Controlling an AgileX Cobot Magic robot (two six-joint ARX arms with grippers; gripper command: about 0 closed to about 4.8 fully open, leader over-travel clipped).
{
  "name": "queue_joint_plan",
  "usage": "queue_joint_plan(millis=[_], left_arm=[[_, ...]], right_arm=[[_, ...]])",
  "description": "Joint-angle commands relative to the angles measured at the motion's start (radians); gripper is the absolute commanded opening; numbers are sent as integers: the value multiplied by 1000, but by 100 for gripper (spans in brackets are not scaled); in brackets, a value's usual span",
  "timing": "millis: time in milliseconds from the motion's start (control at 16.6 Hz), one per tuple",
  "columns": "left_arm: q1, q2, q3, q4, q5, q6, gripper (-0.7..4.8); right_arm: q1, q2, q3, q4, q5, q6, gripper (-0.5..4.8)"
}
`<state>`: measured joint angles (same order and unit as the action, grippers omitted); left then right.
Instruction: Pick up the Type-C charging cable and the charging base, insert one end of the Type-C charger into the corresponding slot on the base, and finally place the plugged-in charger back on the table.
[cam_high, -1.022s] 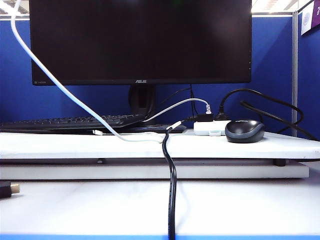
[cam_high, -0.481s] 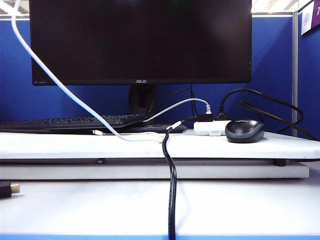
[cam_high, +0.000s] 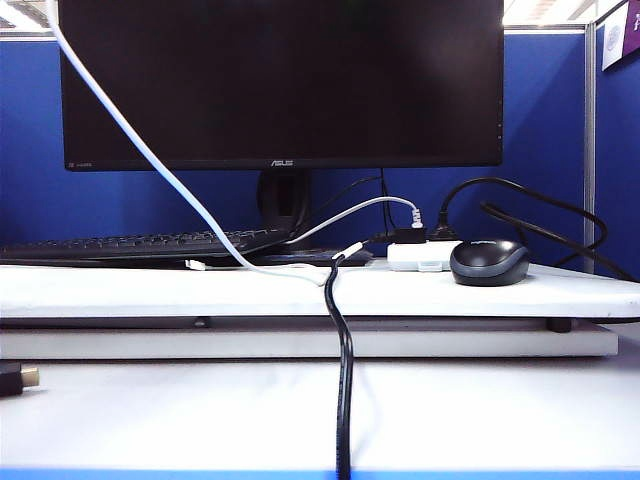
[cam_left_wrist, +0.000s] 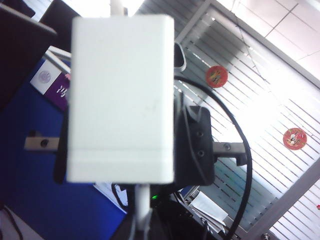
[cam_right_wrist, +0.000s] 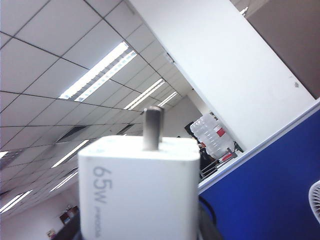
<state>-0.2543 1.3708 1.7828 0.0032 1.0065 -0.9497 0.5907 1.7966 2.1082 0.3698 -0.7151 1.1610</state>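
Observation:
The charging base (cam_left_wrist: 120, 100), a white block, fills the left wrist view, clamped between the right gripper's black fingers (cam_left_wrist: 195, 140). The Type-C charging cable (cam_left_wrist: 142, 205) rises from my left gripper (cam_left_wrist: 142, 227), which is shut on it, to the base's near edge; its plug is hidden there. In the right wrist view the base (cam_right_wrist: 140, 195) reads "65W" and a metal prong (cam_right_wrist: 152, 127) stands on its far end. My right gripper (cam_right_wrist: 145, 225) is shut on it, mostly hidden behind it. In the exterior view the cable (cam_high: 150, 160) slants from the raised board up out of the top left; neither gripper shows there.
A monitor (cam_high: 280, 80), a keyboard (cam_high: 140, 243), a black mouse (cam_high: 490, 262) and a white power block with black plugs (cam_high: 422, 255) stand on the raised board (cam_high: 500, 295). A thick black cable (cam_high: 344, 380) hangs over the table (cam_high: 150, 410).
In the exterior view the upper run of the white cable has swung to the right and pulled straighter. Nothing on the board has moved.

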Motion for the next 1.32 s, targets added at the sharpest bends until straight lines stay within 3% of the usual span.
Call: queue_joint_plan(millis=[60, 180, 601, 781, 962, 1322], left_arm=[[0, -4, 5, 51, -13, -8, -6], [0, -4, 5, 51, -26, -9, -7], [0, 9, 5, 51, -72, 18, -6], [1, 9, 5, 58, -87, 34, -7], [0, 9, 5, 58, -90, 60, -6], [1, 9, 5, 66, -105, 63, -6]], right_arm=[[3, -6, 3, 85, 2, 63, -7], [5, -6, 3, 79, -37, 44, -6], [23, -7, 3, -44, -135, -206, -7], [23, -7, 3, -94, -211, -189, -7], [37, -7, 3, -97, -185, -190, -7], [48, -8, 3, -142, -262, -219, -7]])
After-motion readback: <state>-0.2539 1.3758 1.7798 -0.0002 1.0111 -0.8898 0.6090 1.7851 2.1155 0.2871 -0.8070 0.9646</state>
